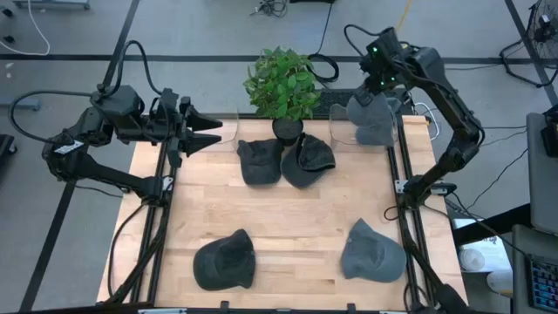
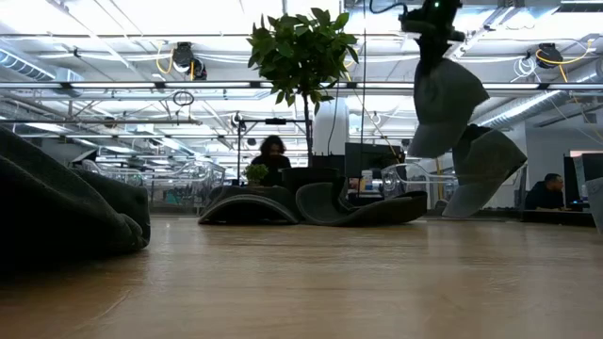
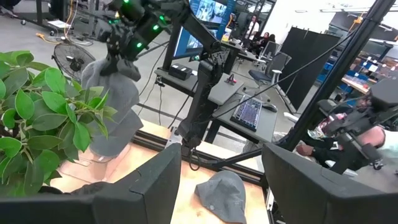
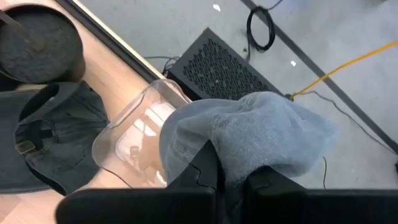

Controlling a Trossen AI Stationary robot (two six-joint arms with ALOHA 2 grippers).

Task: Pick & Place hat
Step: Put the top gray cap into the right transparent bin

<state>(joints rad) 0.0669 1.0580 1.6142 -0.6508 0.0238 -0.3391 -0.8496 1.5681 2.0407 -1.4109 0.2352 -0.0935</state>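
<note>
On the near edge of the table (image 1: 288, 231) two caps lie flat and untouched: a dark cap (image 1: 224, 260) toward the left and a grey cap (image 1: 372, 251) toward the right. Farther back, two more dark caps (image 1: 286, 160) lie touching each other at the foot of the potted plant (image 1: 283, 84). At the far right corner the right hand (image 1: 380, 77) is clamped shut on a light grey hat (image 1: 373, 119), which hangs clear of the table directly above a clear plastic stand (image 4: 138, 140). At the far left edge the left hand (image 1: 206, 133) waits with its fingers apart, holding nothing. My judgement: the pick of this hat is done, and the placing remains, likely lowering it onto the stand and letting go; four caps on the table would still be left.
</note>
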